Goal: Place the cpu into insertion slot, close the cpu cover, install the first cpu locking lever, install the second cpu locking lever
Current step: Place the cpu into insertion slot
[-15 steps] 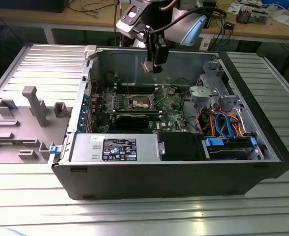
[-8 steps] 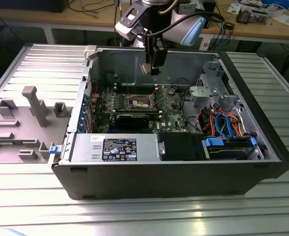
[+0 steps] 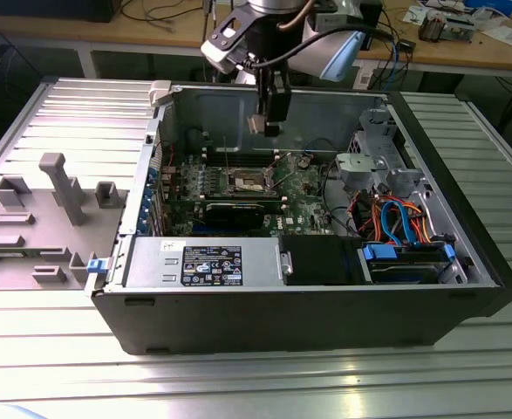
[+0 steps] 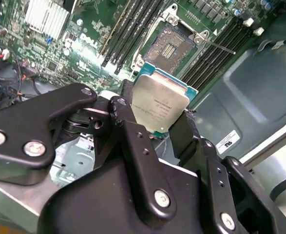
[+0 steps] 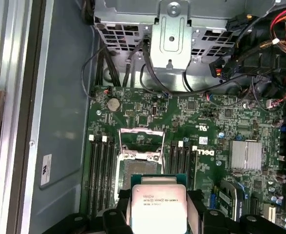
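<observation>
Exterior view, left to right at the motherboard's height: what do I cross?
Grey fixture blocks → insertion slot → silver drive cage → black case wall. The end effector, holding the cpu, overlaps the slot's span, so I leave it out.

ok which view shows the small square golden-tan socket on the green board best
The second wrist view: the small square golden-tan socket lies whole and uncovered beyond the silvery-grey square cpu. In the first wrist view the cpu hides part of the socket. The exterior view shows it small, deep inside the black metal case.
</observation>
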